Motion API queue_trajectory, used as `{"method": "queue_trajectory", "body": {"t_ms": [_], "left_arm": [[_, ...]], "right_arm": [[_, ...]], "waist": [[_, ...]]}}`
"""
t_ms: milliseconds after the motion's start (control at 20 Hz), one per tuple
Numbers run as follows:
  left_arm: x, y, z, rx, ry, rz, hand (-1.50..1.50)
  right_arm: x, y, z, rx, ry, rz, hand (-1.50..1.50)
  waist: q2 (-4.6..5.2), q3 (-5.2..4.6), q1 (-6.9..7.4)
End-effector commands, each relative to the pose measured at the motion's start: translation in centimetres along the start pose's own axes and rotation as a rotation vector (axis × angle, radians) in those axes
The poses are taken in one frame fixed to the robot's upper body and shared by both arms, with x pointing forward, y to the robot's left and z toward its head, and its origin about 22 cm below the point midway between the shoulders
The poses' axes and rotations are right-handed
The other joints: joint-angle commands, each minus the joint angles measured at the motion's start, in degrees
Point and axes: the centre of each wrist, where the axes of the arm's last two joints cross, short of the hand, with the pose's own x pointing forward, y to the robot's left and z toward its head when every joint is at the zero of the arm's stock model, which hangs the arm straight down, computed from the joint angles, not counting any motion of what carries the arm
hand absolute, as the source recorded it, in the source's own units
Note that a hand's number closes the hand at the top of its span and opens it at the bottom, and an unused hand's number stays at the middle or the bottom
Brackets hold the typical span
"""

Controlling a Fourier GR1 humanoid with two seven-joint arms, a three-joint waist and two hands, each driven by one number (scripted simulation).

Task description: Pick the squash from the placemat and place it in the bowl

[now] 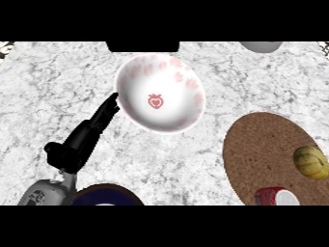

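The squash (311, 162) lies on the mat (263, 149) at its 3 o'clock edge (a red can (275, 197) sits at 6). The left hand (81, 140), fingers straight, reaches the bowl (159, 94) at 8 o'clock, well apart from the squash.

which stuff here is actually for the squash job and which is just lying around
For the job:
squash
placemat
bowl
left hand, fingers straight, by the bowl's left rim

Lying about:
red can on the placemat
dark blue dish at the lower edge
grey thing at the top edge
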Motion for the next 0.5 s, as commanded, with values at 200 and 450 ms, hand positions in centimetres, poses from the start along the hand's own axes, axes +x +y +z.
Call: {"method": "queue_trajectory", "body": {"t_ms": [200,450], "left_arm": [[-0.1,-0.6,0.9,0.01,0.013,0.0,0.0],[0.8,0.2,0.6,0.003,-0.001,0.01,0.0]], "right_arm": [[-0.8,2.4,-0.7,-0.034,0.018,0.045,-1.5],[0.7,5.4,-0.8,-0.129,-0.01,0.056,-1.5]], "waist": [[-0.06,0.03,-0.39],[-0.12,0.01,-0.58]]}}
